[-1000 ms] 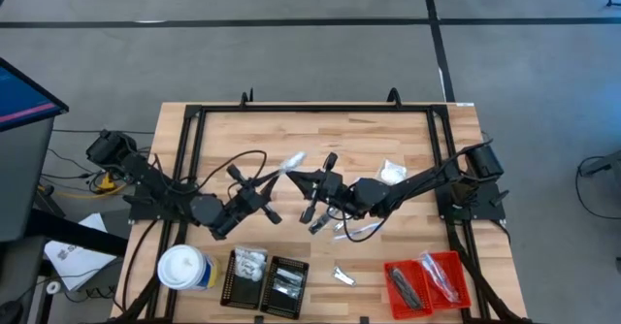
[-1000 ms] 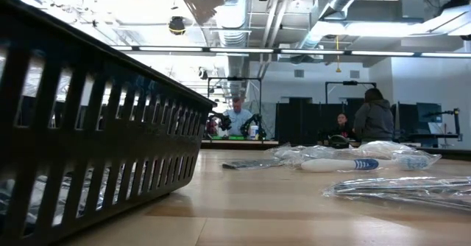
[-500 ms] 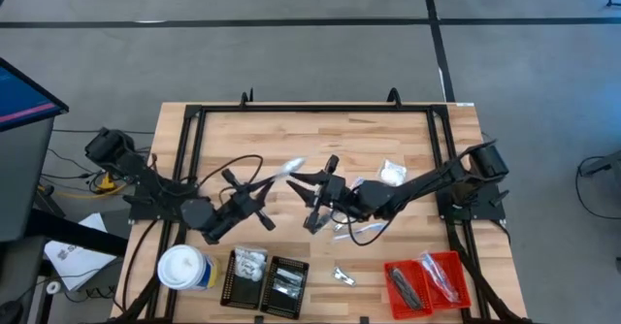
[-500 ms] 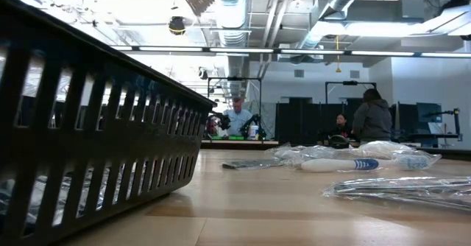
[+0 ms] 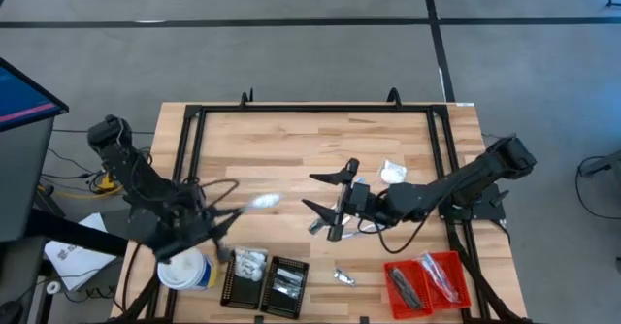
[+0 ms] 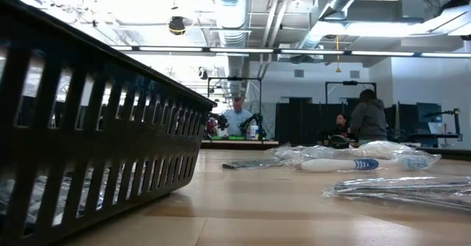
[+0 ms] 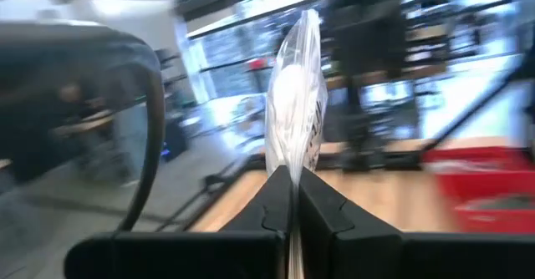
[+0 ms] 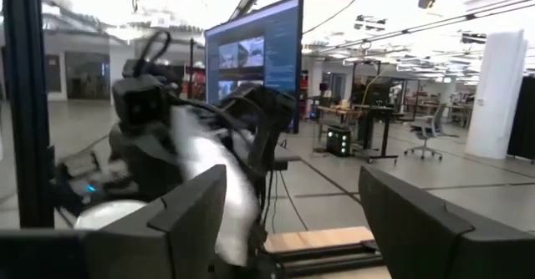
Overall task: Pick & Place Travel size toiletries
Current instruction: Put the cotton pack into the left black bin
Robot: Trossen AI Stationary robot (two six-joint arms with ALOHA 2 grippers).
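The left tool (image 7: 292, 197) pinches a clear packet (image 7: 296, 103) by its edge; it may slip. The right tool (image 5: 325, 193) stands wide, empty.

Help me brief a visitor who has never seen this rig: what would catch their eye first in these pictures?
Probably the clear packet with white contents, pinched in the shut left end effector above the table's front left, near the white-topped canister and black trays. Next, the right end effector, spread wide open over the table's middle, holding nothing. The red tray at the front right stands out too.
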